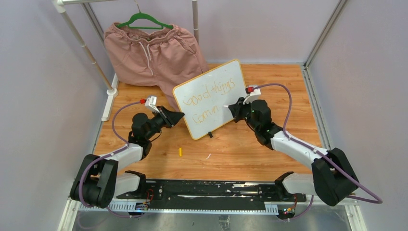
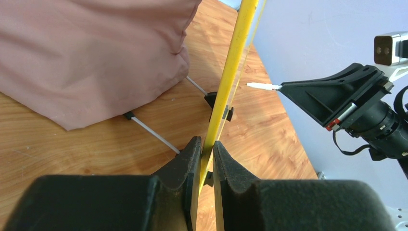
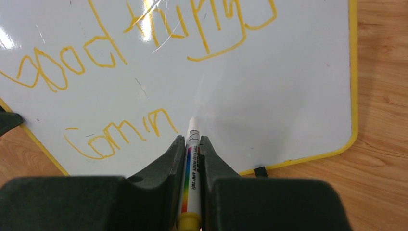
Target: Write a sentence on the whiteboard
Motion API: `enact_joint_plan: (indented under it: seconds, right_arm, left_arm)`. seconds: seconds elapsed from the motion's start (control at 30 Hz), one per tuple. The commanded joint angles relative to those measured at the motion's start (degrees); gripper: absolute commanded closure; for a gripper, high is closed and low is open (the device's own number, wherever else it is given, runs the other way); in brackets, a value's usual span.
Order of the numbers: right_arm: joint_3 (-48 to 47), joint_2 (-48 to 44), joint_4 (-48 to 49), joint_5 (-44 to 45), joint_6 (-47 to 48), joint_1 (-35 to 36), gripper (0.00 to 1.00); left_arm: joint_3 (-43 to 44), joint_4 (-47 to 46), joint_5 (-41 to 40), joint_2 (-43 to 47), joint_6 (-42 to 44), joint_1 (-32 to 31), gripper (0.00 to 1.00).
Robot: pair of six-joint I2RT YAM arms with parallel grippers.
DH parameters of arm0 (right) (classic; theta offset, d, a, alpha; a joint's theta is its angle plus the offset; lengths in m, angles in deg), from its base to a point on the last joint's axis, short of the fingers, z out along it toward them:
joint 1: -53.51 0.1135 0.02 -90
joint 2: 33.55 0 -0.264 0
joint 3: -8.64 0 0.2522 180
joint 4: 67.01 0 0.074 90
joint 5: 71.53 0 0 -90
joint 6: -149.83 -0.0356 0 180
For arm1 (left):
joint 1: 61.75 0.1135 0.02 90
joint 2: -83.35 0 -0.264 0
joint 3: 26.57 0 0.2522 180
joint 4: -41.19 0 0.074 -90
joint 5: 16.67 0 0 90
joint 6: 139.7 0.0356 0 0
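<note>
Board (image 3: 288,106) looks light, stiff, slick, standing at the middle of the desk (image 1: 269,144): left gripper (image 2: 207,144) pinches its rim, right gripper (image 3: 192,139) clamps the marker (image 3: 191,163) at the sentence (image 3: 122,130). Press gently!

The whiteboard (image 1: 211,98) hides part of the pink shorts (image 1: 149,53).

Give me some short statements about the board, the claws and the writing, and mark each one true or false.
1. The left claw grips the edge of the whiteboard. True.
2. The right claw holds nothing. False: it is shut on a marker.
3. The lower line of the sentence reads "comin", without a last g. True.
4. The sentence is blue. False: it is orange-yellow.
5. The pink shorts lie in front of the whiteboard. False: they are behind it.
</note>
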Motion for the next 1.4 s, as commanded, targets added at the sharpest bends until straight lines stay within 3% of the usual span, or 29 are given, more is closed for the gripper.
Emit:
enact_joint_plan:
  seconds: [0.0, 0.57, 0.73, 1.37]
  right_arm:
    - [-1.70, 0.34, -0.25, 1.05, -0.66, -1.64, 1.00]
    - [-5.45, 4.61, 1.38, 0.22, -1.03, -2.00, 1.00]
    - [-5.82, 5.55, 1.41, -3.46, -1.24, -1.92, 1.00]
    - [0.58, 4.39, 2.28, -2.83, -2.45, 1.10, 1.00]
  left_arm:
    - [0.15, -1.15, 1.60, 0.56, 0.55, -0.98, 0.82]
    - [0.25, -1.15, 1.65, 0.35, 0.56, -0.98, 0.82]
    - [0.27, -1.15, 1.65, 0.11, 0.62, -0.98, 0.82]
    - [0.34, -1.15, 1.65, 0.14, 0.48, -0.98, 0.82]
